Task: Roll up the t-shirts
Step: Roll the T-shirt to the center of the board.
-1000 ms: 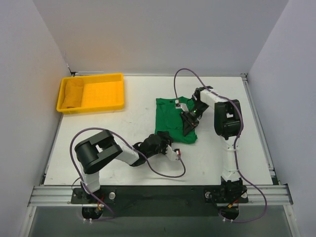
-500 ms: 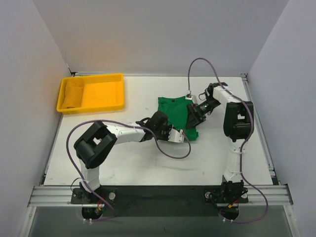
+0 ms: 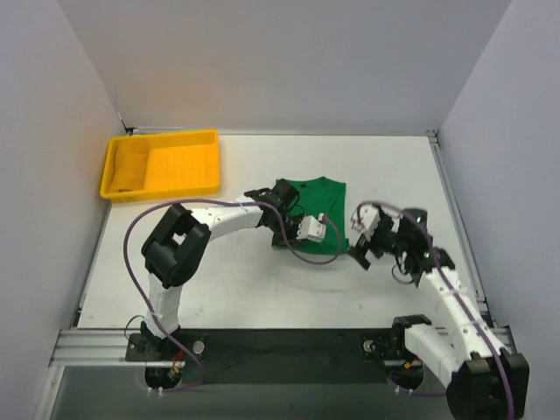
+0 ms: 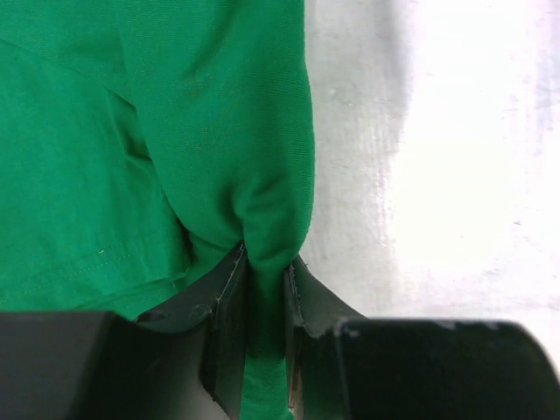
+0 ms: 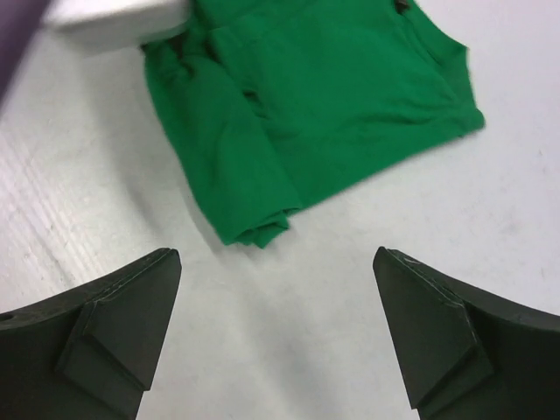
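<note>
The green t-shirt (image 3: 324, 199) lies crumpled and partly folded in the middle of the white table. My left gripper (image 3: 287, 234) is at its near left edge, shut on a pinched fold of the fabric. In the left wrist view that fold of the t-shirt (image 4: 219, 122) runs down between the fingers of the left gripper (image 4: 265, 271). My right gripper (image 3: 360, 252) is just off the shirt's near right corner, open and holding nothing. In the right wrist view, bare table shows between the wide-apart fingers of the right gripper (image 5: 276, 262), with the t-shirt (image 5: 332, 96) beyond them.
A yellow tray (image 3: 184, 166) stands at the far left, with a yellow bundle (image 3: 128, 166) in its left end. The left arm's purple cable (image 3: 308, 256) loops over the shirt's near edge. White walls close in the table on three sides.
My right gripper let go of the shirt, opened wide and drew back to the near right. My left gripper stayed at the shirt's near edge and shut on a fold.
</note>
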`<state>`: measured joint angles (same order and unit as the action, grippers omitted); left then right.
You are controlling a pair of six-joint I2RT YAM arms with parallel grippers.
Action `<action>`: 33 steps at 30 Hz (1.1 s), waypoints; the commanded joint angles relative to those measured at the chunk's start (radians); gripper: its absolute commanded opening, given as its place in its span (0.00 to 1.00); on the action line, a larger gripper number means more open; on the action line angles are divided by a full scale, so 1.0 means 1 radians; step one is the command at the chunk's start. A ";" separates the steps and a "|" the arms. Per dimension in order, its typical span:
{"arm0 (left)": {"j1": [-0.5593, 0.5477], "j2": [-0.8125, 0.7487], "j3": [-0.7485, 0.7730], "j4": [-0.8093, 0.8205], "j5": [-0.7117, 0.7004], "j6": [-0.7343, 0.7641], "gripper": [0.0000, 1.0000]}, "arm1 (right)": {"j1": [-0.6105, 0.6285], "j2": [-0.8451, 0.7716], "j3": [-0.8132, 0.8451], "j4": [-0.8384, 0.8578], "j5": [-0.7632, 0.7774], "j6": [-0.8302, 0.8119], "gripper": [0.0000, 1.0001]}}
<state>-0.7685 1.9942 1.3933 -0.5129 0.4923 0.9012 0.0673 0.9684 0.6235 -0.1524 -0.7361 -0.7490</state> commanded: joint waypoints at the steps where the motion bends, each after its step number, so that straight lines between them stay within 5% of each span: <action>1: 0.005 0.026 0.050 -0.151 0.086 -0.016 0.06 | 0.153 -0.123 -0.230 0.251 0.096 -0.144 1.00; 7: 0.008 0.051 0.070 -0.199 0.123 -0.010 0.00 | 0.290 -0.180 -0.303 0.287 0.084 -0.242 0.95; 23: 0.023 0.072 0.142 -0.292 0.184 -0.015 0.00 | 0.376 0.197 -0.318 0.510 0.101 -0.478 0.88; 26: 0.028 0.078 0.164 -0.317 0.195 -0.007 0.00 | 0.382 0.243 -0.291 0.505 0.118 -0.490 0.78; 30: 0.032 0.101 0.214 -0.404 0.230 0.022 0.00 | 0.397 0.282 -0.213 0.374 0.142 -0.474 0.53; 33: 0.040 0.124 0.266 -0.458 0.247 0.030 0.01 | 0.410 0.285 -0.171 0.323 0.173 -0.438 0.48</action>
<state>-0.7326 2.0922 1.5715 -0.8383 0.6575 0.8982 0.4595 1.2499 0.3836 0.2550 -0.5930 -1.2133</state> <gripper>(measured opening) 0.277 0.495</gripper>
